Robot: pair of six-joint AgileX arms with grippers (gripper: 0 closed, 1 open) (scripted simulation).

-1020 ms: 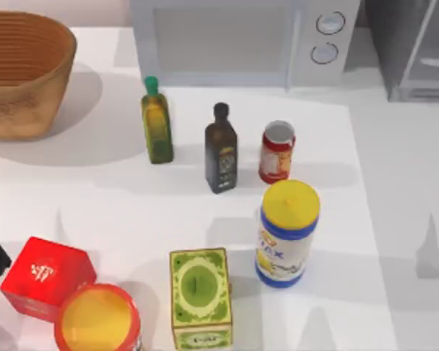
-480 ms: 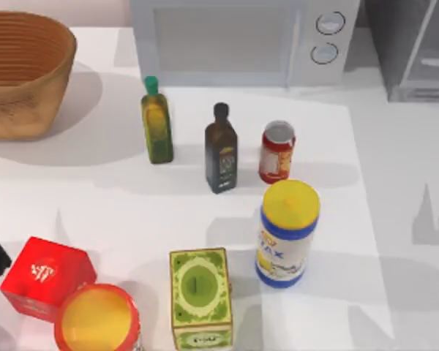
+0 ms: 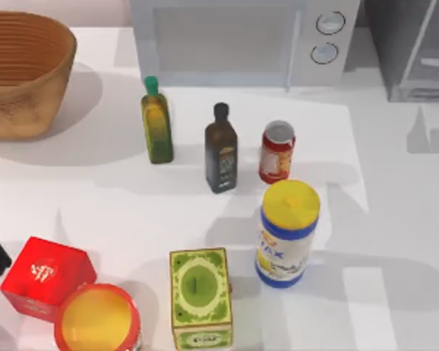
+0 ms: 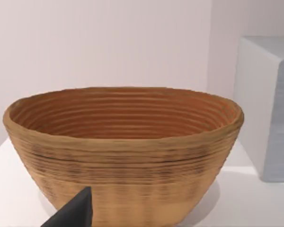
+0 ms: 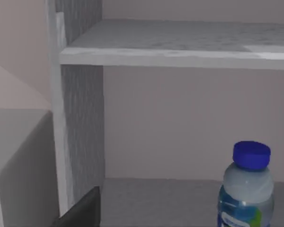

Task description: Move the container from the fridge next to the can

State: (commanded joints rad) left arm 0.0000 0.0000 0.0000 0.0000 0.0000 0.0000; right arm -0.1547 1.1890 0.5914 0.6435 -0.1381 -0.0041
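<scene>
The right gripper shows as a single dark finger tip at the lower edge of its wrist view; whether its fingers are apart or together cannot be told. It faces into the open fridge. Ahead of it and off to one side, the container stands upright on the fridge floor under a grey shelf, clear of the gripper and not held. Its round blue cap and the top of its blue-green label are visible.

The left gripper also shows as one dark finger tip, and its opening cannot be told. It is parked just in front of a woven basket, which stands on the white table.

In the top view the fridge occupies the far right corner, beside the white microwave. The can stands upright on the table in front of the microwave. Just beside the can is a dark bottle, and beyond that a green-capped oil bottle. A yellow-lidded canister stands near the can on its near side. A green box, a red box and a red tub sit along the near edge.
</scene>
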